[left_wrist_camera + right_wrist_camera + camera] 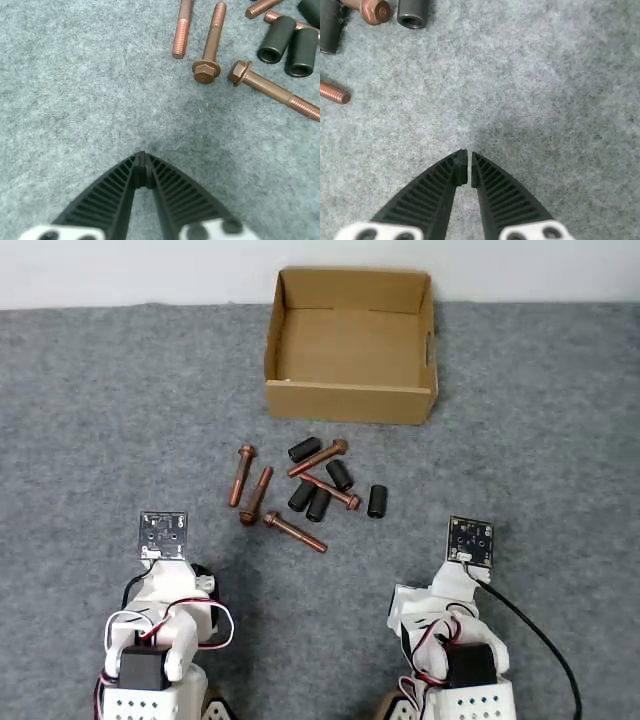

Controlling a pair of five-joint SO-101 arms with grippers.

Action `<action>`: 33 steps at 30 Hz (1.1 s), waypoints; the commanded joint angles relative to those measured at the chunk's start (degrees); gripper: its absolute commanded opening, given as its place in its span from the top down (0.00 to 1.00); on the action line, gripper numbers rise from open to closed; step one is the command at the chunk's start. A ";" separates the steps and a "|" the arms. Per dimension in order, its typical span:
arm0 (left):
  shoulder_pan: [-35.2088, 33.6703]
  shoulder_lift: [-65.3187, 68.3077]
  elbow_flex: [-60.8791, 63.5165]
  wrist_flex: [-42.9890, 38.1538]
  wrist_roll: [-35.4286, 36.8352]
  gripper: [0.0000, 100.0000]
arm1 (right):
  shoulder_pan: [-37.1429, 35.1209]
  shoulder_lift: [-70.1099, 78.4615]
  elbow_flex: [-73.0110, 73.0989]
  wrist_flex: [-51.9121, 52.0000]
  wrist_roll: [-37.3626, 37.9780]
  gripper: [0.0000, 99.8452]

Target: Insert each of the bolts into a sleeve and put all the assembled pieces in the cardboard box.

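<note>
The left pincer (144,170) and right pincer (469,167) sit closed and empty low in frame; the bolts (295,531) and sleeves (318,504) crowd mid-frame below the box (350,400), so a grab could knock neighbours rolling.

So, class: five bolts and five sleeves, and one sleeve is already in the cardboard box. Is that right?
Not quite. The high view shows the cardboard box holding no sleeve; all five sleeves lie on the carpet among the bolts.
</note>
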 commanded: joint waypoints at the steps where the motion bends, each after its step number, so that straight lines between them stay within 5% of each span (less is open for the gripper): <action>1: -0.18 -0.53 -0.48 0.44 -0.09 0.99 | 0.31 -0.48 0.70 0.40 -0.62 0.99; 33: -0.18 -0.53 -0.48 0.44 -0.09 0.99 | -2.24 -0.48 0.70 0.13 -0.53 0.99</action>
